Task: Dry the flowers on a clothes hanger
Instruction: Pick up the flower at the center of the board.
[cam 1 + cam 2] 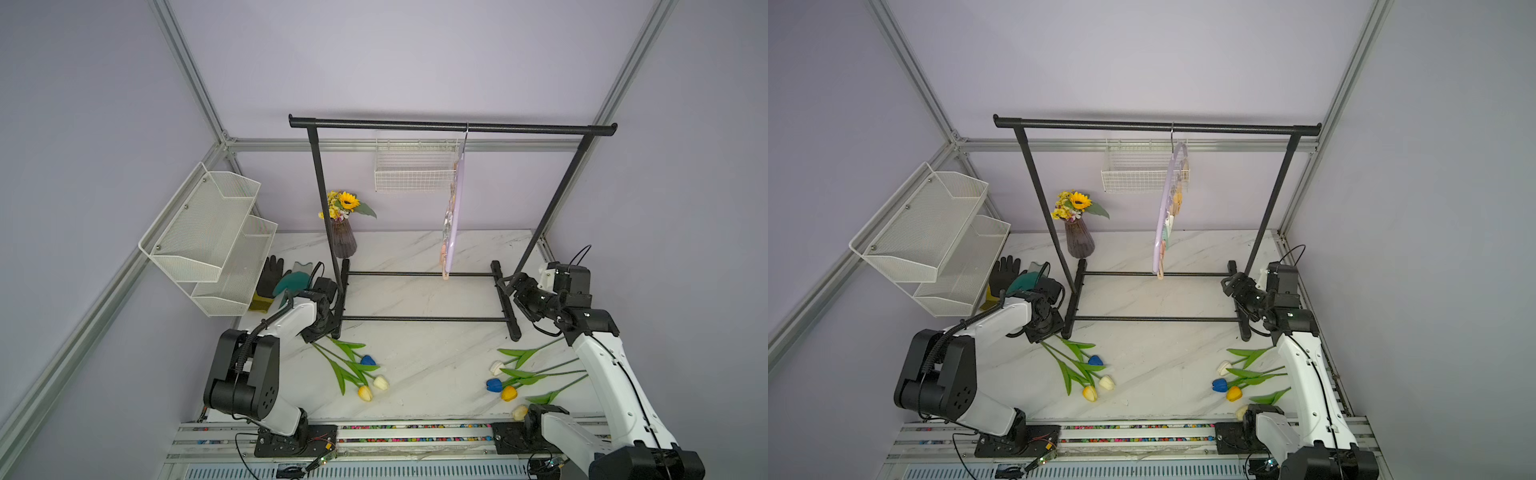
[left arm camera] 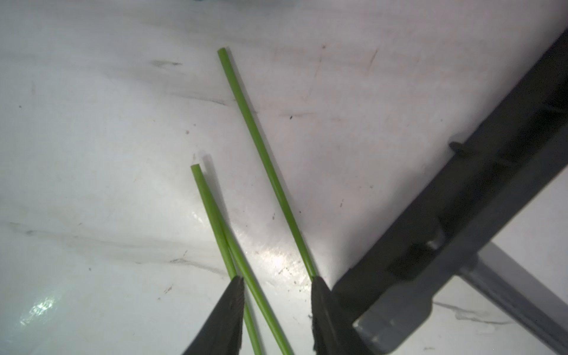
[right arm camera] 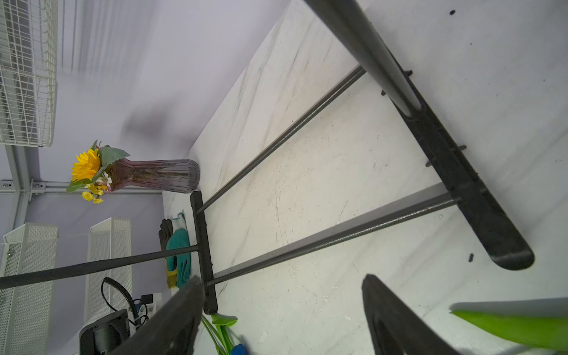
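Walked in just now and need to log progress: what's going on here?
The left tool is down at the table, jaws apart around the stem ends of three tulips lying beside a foot of the black rack; nothing is pinched yet. The right tool hangs open and empty by the rack's other foot, near four more tulips. The lilac clothes hanger hangs on the rack's rail with no tulips on it.
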Robot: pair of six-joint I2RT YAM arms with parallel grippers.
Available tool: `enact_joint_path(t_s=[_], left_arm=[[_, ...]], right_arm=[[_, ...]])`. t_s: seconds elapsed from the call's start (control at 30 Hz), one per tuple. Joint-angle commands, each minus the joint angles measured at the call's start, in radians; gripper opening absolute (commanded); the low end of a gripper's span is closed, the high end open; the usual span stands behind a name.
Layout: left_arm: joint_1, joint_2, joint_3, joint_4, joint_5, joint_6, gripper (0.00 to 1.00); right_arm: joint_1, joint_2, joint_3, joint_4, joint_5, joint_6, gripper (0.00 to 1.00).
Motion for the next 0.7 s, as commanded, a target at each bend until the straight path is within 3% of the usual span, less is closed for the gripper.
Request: enact_joint_path(t_s=[0.0, 0.17, 0.67], left_arm=[[0.013, 0.027, 0.022, 0.007, -0.015, -0.011, 0.38], [0.014, 0.055, 0.024, 0.042, 0.013, -0.004, 0.29], [0.032, 0.098, -0.013, 0.111, 0.020, -0.007, 0.24]], right_arm=[[0.011, -0.002, 0.003, 0.000, 0.010, -0.010, 0.83], [0.018, 0.005, 0.006, 0.008, 0.008, -0.021, 0.83], [0.040, 0.034, 0.015, 0.023, 0.016, -0.025, 0.82]])
